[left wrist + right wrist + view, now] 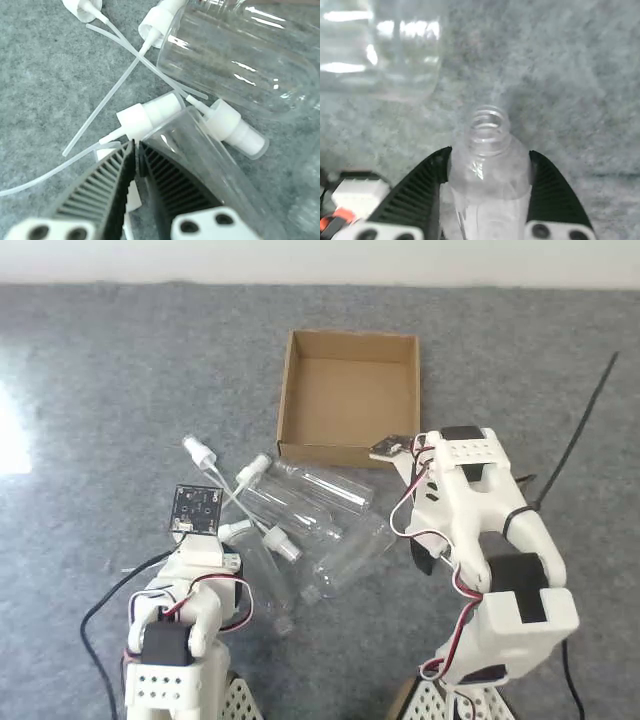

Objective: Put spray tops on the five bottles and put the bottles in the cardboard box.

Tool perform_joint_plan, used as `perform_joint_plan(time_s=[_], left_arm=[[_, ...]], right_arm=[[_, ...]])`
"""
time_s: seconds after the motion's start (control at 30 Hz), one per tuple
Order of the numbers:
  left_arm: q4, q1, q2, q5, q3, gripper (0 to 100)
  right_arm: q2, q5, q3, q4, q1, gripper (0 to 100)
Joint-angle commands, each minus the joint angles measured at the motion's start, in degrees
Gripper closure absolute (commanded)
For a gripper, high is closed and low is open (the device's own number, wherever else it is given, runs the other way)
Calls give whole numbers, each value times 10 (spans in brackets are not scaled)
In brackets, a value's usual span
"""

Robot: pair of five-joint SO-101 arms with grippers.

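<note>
Right gripper (490,152): closed around the shoulders of an open-necked bottle (488,131), which is held without a top.
Left gripper (135,146): jaws almost together, with only a thin slit between them; the tips are just beside a loose spray top (150,116) (whether its tube is pinched cannot be told).
Other bottles (320,515): laid in a heap between the arms, just before the cardboard box (290,390), into which no bottle is put yet.
Step in hand: judged to be the grasping of the bottle, before a top is fitted.
Next move: the spray top should be gripped firmly, its tube guided into the open neck, then pressed or screwed down.
</note>
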Motion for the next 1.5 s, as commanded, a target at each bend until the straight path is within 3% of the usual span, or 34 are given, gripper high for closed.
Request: perform_joint_plan(time_s=[0.0, 0.2, 0.7, 1.17, 1.47], left_arm=[[3, 1, -11, -1, -12, 987], [3, 1, -11, -1, -12, 987], [3, 1, -11, -1, -12, 987], [3, 1, -11, -1, -12, 987], [3, 1, -11, -1, -12, 987]], right_arm=[[-27, 2, -31, 27, -5, 868], [-111, -2, -28, 53, -1, 868], [-282, -107, -11, 86, -6, 868], [-511, -112, 82, 78, -12, 868], [-558, -251, 88, 69, -37, 869]])
